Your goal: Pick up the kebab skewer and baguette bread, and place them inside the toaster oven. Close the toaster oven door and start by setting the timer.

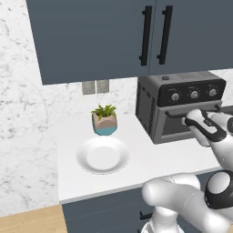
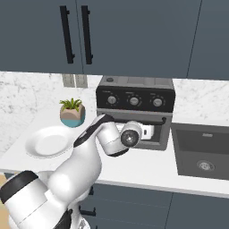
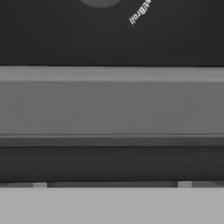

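Arm: rose in front of the counter (image 1: 150,166) and reached to the toaster oven (image 1: 157,109).
Gripper (image 2: 150,130): sat right at the oven's front, under the three knobs (image 2: 133,101); jaws stood wide apart with nothing between them.
Oven door (image 2: 163,134): looked shut and upright, its bar handle (image 3: 112,103) running straight across the hand camera, very close.
Plate (image 1: 103,154): white, empty, lay left of the oven.
Potted plant (image 1: 104,119): stood behind the plate, left of the oven.
Skewer and baguette: could not tell where they were.
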### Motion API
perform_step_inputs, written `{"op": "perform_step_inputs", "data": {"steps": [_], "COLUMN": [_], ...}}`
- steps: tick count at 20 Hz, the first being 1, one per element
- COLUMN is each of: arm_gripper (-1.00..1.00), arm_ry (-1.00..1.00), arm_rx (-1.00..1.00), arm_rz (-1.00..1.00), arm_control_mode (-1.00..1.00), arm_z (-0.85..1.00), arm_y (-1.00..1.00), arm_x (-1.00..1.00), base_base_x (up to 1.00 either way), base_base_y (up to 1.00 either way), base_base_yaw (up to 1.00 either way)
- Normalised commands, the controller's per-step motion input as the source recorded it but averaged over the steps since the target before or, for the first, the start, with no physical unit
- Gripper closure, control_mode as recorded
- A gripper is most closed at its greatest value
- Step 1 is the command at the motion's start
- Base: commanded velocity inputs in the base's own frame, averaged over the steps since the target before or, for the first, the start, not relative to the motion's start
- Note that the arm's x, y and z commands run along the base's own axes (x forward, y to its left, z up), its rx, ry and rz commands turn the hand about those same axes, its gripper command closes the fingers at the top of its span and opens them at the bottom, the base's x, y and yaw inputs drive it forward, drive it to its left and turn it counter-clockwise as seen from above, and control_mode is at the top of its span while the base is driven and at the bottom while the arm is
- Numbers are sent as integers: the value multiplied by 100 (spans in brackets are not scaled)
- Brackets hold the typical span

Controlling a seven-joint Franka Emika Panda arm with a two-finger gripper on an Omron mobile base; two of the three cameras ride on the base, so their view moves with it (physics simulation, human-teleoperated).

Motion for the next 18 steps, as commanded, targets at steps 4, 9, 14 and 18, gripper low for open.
{"op": "perform_step_inputs", "data": {"steps": [4, 9, 14, 18], "arm_gripper": [-100, -100, -100, -100], "arm_ry": [0, 0, 0, 0], "arm_rx": [0, 0, 0, 0], "arm_rz": [0, 0, 0, 0], "arm_control_mode": [-100, -100, -100, -100], "arm_z": [0, -3, -7, -14], "arm_y": [1, 3, 2, 1], "arm_x": [19, 11, 1, -3], "base_base_x": [0, 0, 0, 0], "base_base_y": [0, 0, 0, 0], "base_base_yaw": [0, 0, 0, 0]}}
